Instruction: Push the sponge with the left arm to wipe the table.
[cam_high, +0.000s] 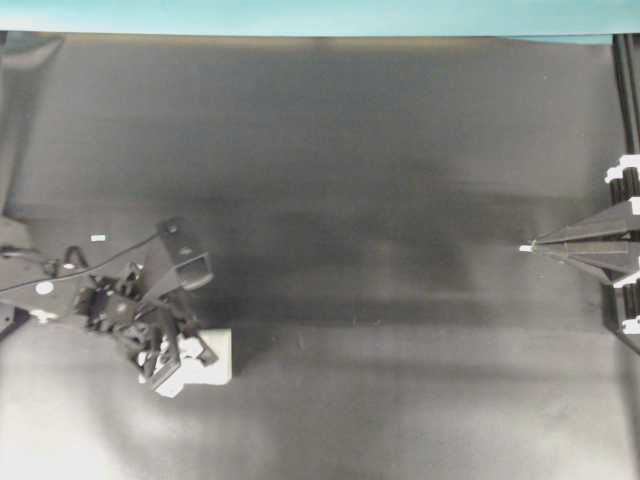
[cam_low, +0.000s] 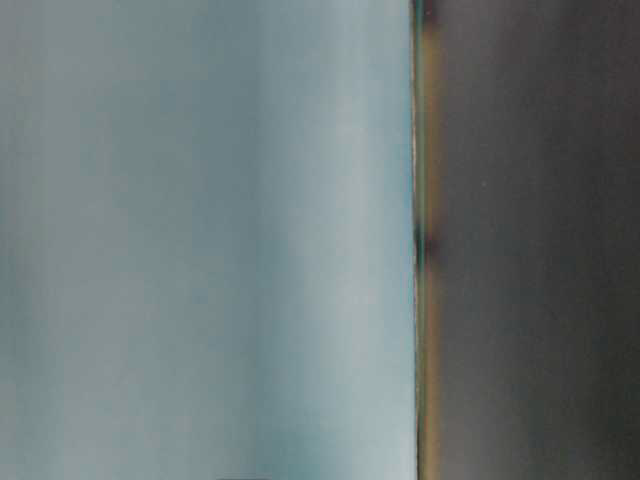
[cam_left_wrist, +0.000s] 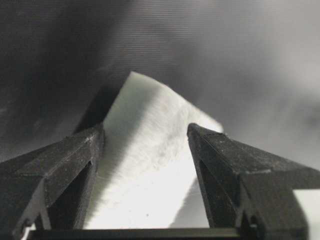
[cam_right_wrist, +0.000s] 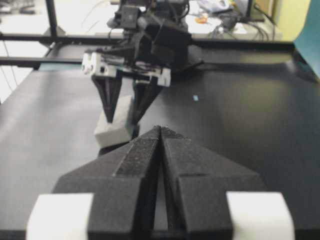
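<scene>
A: What is on the left side of the worktop (cam_high: 350, 150)?

B: The left arm (cam_high: 120, 300) is there, low over the surface. Its hand (cam_left_wrist: 145, 137) is open about as wide as the sponge (cam_high: 212, 360), with one finger on each side of it. I cannot tell if the fingers (cam_left_wrist: 75, 150) press the sponge or only stand beside it.

A: Where does the sponge lie?

B: Flat on the worktop, near the front left, partly under the left hand.

A: And to the right?

B: The right hand (cam_high: 530, 247) is well apart, at the right edge. Its fingers are closed together and it has hold of nothing.
</scene>
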